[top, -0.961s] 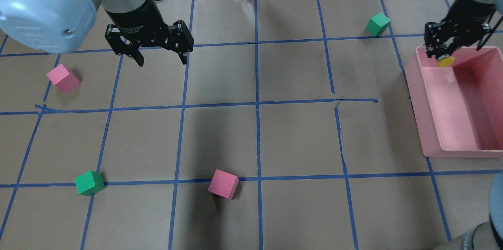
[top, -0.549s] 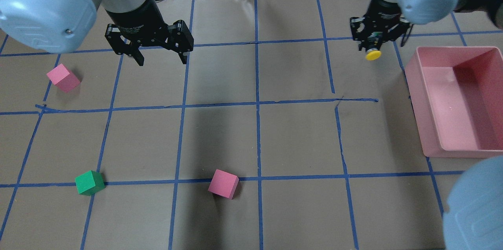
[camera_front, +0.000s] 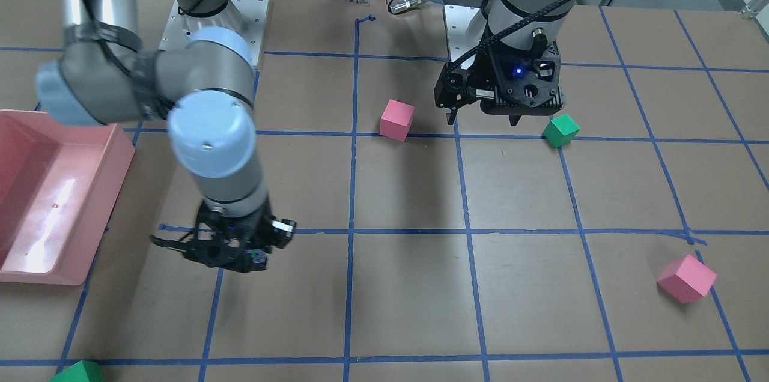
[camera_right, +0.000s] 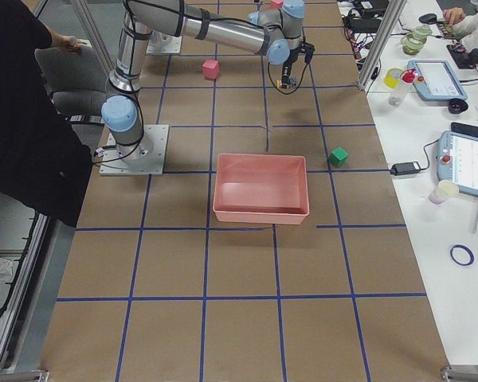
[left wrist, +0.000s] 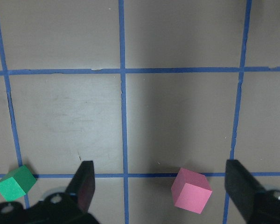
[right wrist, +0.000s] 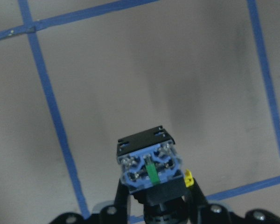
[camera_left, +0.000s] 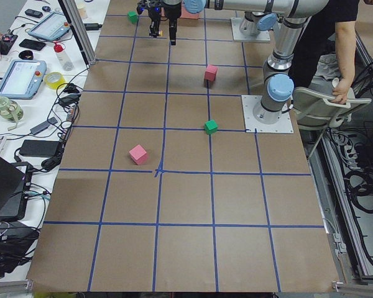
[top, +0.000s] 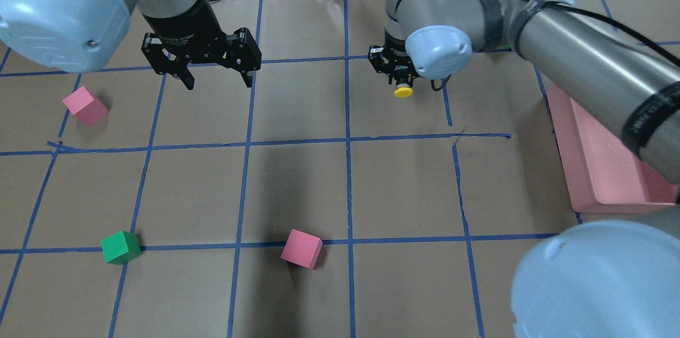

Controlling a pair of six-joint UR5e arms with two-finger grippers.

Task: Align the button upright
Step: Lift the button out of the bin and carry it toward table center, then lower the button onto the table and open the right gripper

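The button [top: 404, 92] has a yellow cap that points sideways. My right gripper [top: 402, 82] is shut on it and holds it above the brown paper in the back middle. In the right wrist view the button's black base with its blue and green end [right wrist: 150, 169] faces the camera between the fingers. In the front-facing view the right gripper [camera_front: 231, 253] hangs low over the table and partly hides the button. My left gripper [top: 218, 80] is open and empty at the back left, and it also shows in the front-facing view [camera_front: 480, 118].
A pink bin [top: 584, 168] stands at the right, partly under my right arm. A pink cube [top: 85, 106], a green cube [top: 121, 247] and a second pink cube [top: 302, 248] lie on the table. Another green cube [camera_right: 338, 156] lies beyond the bin.
My right gripper has carried the button out of the pink bin and leftward to the back middle of the table. The left arm has not moved.
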